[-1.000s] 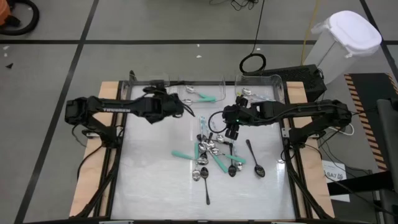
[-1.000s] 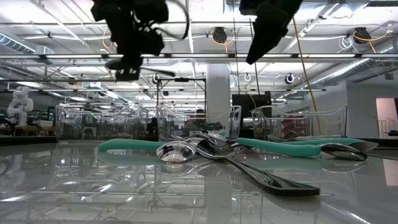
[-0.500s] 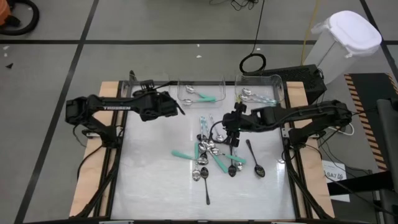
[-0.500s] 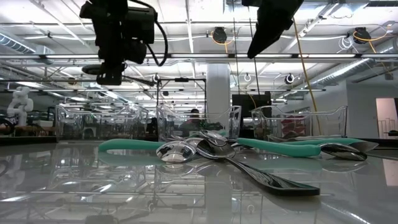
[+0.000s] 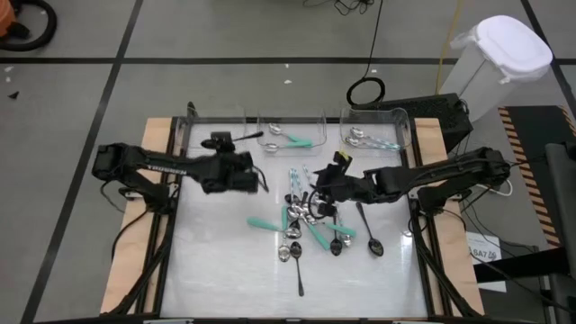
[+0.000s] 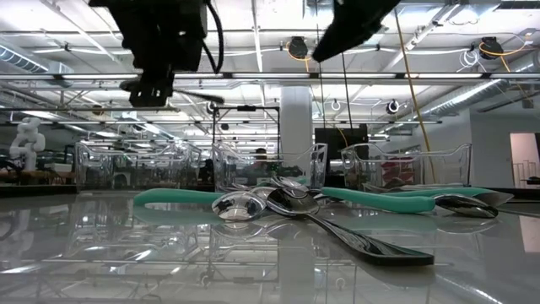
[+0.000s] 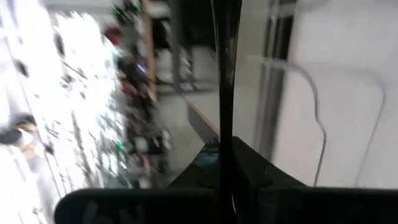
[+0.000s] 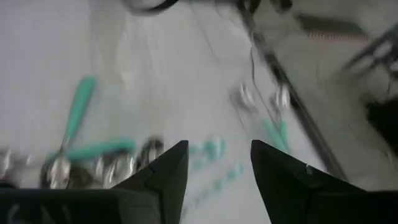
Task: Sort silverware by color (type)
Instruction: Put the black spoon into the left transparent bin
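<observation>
Left gripper (image 5: 256, 177) is hanging over the left part of the surface (image 5: 216, 261), clenched on a thin black utensil (image 7: 225, 93) that is standing out past its fingers. Right gripper (image 5: 324, 184), released and empty, is hovering above the silverware pile (image 5: 310, 225) mid-surface.

Risks: the black utensil is pinched at one narrow spot, so it could swivel or slip free during a swing toward a bin. Overlapping pile pieces could come up in pairs (or get flicked aside) when the right gripper descends.

Count: three clear bins along the far edge. The left bin (image 5: 220, 126) is looking empty, middle bin (image 5: 290, 130) is holding about two teal-handled pieces, right bin (image 5: 376, 130) several pale-handled ones. More than ten pieces loose, including several black spoons (image 5: 370, 232).
</observation>
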Controlling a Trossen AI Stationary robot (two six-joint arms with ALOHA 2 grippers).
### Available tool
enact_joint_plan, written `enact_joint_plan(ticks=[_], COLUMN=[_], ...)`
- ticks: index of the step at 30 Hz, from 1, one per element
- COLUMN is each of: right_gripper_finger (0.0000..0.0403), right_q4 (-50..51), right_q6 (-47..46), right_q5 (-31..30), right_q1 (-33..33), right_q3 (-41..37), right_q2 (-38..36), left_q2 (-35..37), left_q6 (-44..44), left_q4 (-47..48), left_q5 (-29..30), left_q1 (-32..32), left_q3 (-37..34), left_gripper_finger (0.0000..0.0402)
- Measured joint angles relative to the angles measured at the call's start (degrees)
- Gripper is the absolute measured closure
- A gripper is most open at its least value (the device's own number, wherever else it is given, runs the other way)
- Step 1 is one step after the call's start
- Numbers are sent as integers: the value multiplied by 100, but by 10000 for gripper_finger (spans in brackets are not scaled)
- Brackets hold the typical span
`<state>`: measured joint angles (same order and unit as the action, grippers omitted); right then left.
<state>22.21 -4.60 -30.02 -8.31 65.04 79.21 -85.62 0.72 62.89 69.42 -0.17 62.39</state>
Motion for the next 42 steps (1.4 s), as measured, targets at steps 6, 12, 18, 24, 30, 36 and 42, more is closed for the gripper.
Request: enact_joint_plan(ticks=[6,12,18,24,30,36,42], right_gripper_finger=[232,232,232,232,232,244,255], right_q4=[-2647,-4454,-5576,-6541,-6539,-6252,-6099], right_q6=[856,1779,2116,2346,2155,1710,1737], right_q5=[482,1210,1852,2033,2831,3597,3608], right_q1=[274,498,819,1140,1549,1848,1887], right_q3=[-838,-1155,-1159,-1155,-943,-567,-97], right_q2=[2,65,448,805,906,1169,1744], left_q2=[1,0,1,1,0,0,1], left_q6=[-64,-162,-236,-213,-206,-173,-74], left_q4=[7,4,-17,-17,-17,-18,-20], left_q5=[1017,1968,2065,2064,2064,2064,2064], left_q1=[-1006,-1587,-1697,-1697,-1695,-1695,-1695], left_q3=[0,0,0,0,0,0,0], left_gripper_finger=[389,389,389,389,389,389,389])
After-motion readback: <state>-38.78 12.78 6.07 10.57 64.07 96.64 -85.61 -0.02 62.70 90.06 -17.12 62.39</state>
